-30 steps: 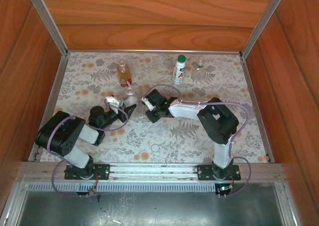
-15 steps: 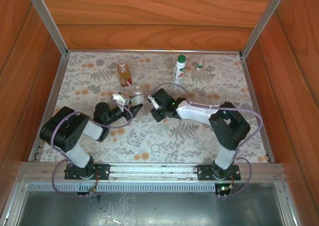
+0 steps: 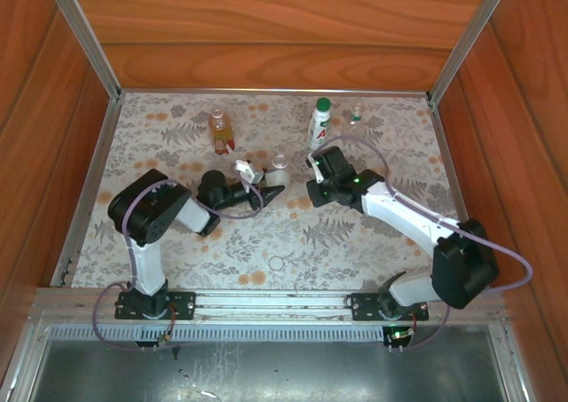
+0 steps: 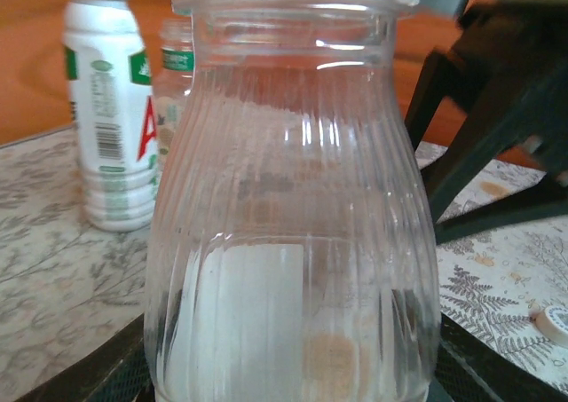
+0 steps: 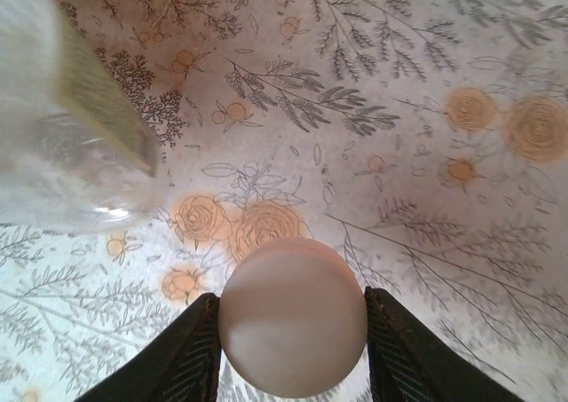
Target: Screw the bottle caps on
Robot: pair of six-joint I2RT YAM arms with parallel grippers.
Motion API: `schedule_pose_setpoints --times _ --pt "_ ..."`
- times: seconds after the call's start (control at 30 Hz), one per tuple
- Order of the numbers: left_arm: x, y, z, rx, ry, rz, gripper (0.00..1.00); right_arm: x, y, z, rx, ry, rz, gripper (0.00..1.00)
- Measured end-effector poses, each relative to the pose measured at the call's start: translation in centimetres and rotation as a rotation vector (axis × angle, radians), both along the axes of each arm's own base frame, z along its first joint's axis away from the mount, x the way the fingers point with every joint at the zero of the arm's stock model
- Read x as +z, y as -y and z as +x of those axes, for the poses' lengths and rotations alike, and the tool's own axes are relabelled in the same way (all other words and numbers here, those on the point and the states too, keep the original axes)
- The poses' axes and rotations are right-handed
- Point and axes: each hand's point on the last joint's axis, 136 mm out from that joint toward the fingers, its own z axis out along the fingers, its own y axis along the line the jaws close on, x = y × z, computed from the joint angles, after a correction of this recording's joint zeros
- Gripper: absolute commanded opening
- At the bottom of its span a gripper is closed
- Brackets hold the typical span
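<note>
1. Left gripper [image 3: 269,189]: its jaws sit on either side of the base of the clear bottle [image 4: 293,242] and press against it. The bottle is held upright above the middle of the surface [image 5: 399,109].
2. Right gripper [image 5: 293,358]: its jaws pinch a pale cap [image 5: 293,313] across its side wall, with the smooth top facing the wrist camera. The cap hangs above the patterned surface beside the clear bottle, not over its mouth.
3. Bottle mouth: a white band crosses the top of the neck in the left wrist view. You cannot tell from it whether this is a cap or a collar, so confirm before you commit.
4. Other stock: the white bottle [image 4: 106,109] with a green cap stands behind the clear one, toward the far edge. A loose white cap [image 4: 555,322] lies on the surface, low at the right of the left wrist view.
5. Bottle handling, as a judgement: it looks empty, thin-walled and ribbed, so expect it to be light, slick and easily squashed or spun. Hold it low on the base, firmly but not hard, so it resists the twist.
6. Cap handling, as a judgement: it is small, stiff and smooth. Keep your hold on the side wall and keep the cap level, because a tilted start risks cross-threading.
7. Step in hand, as a judgement: centre the cap over the mouth, lower it, then turn.
</note>
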Motion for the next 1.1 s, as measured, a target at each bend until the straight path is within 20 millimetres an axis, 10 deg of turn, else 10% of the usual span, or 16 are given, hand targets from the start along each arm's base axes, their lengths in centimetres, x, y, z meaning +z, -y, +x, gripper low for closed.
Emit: schedule_pose_setpoints --times 0.6,1.1 --pt "-0.9 3.3 0.9 -0.111 0.083 -0.026 0.59 10.8 -2.8 0.3 0.073 0.045 0.159 0.44" --pt "-1.0 3.8 0.8 -0.139 0.09 -0.033 0.59 9.9 -5.8 2.8 0.124 -0.039 0.124 0.44"
